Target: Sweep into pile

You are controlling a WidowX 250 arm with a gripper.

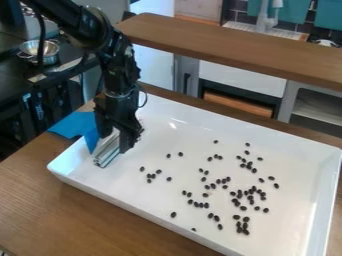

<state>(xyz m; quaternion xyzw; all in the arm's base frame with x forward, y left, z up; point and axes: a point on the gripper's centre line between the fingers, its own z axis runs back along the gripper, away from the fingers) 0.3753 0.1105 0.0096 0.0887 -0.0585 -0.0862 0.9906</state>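
Arm (pixel 77 21) enters at the far left corner of the scene, slopes down toward the right, then bends at a joint and drops almost straight to the wrist. Gripper (pixel 115 139) hangs over the left end of the white tray (pixel 123 182), pointing down, its body leaning slightly. Fingers are set apart on either side of a pale, striped sweeping tool (pixel 109 149) and holding it; the tool is tilted, its near end low at the tray floor. Blue cloth (pixel 72 125) lies across the tray's left rim, just beside the tool. Dark beans (pixel 243 208) are scattered over the middle and right of the tray, well apart from the tool, with denser clusters toward the right and near right. Tray sits on a wooden counter (pixel 60 215); metal bowls (pixel 40 48) stand on a dark surface at far left.
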